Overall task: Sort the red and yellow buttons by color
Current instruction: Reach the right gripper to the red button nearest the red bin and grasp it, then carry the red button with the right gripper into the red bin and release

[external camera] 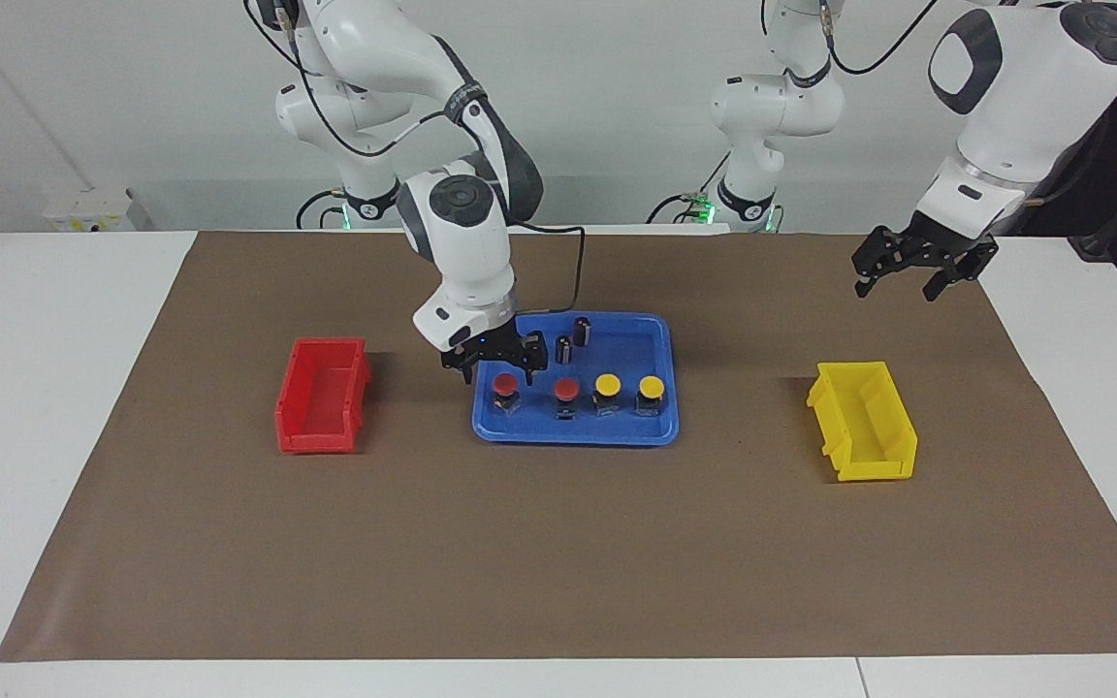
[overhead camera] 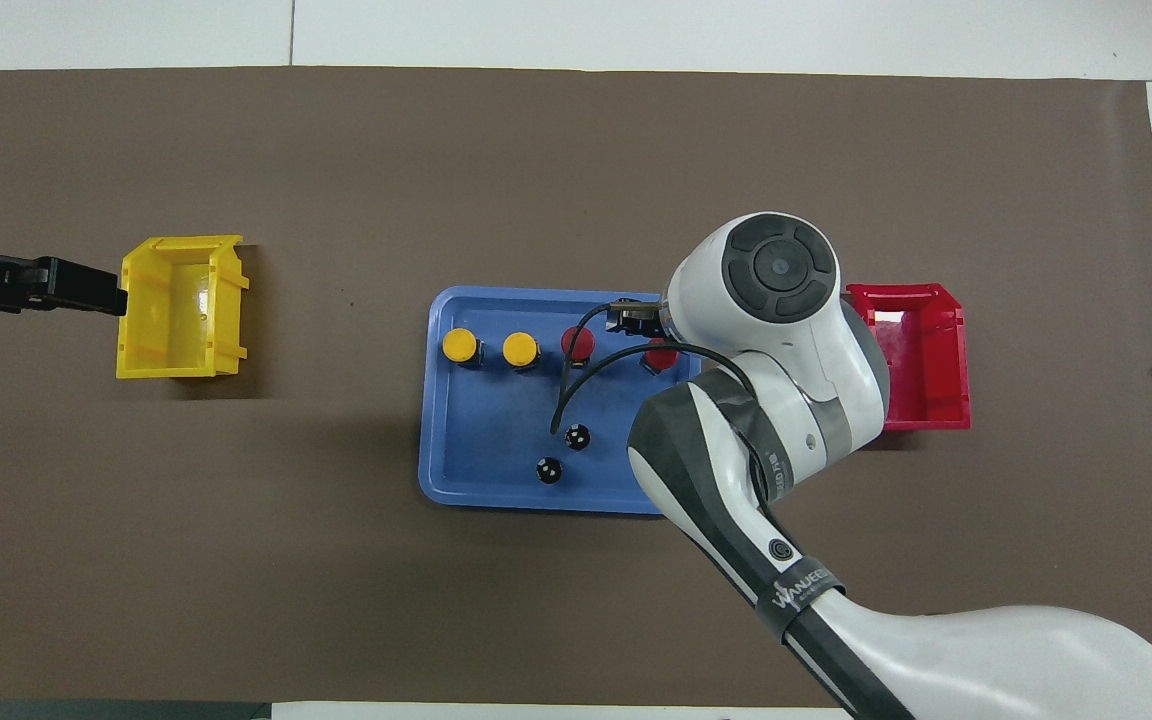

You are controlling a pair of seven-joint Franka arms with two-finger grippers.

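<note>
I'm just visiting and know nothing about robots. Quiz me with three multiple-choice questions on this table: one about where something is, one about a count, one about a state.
1. Where are the four buttons?
A. in the red bin
B. on the blue tray
C. on the bare paper

2. How many yellow buttons are there?
A. one
B. two
C. four

3. What state are the two bins in?
A. both empty
B. both full
C. only the yellow one filled

Answers:
1 B: the red buttons and yellow buttons stand in a row on the blue tray, with the open right gripper just above the end red one.
2 B: two yellow caps show beside two red ones.
3 A: the red bin and yellow bin hold nothing; the open left gripper waits near the yellow one.
</note>
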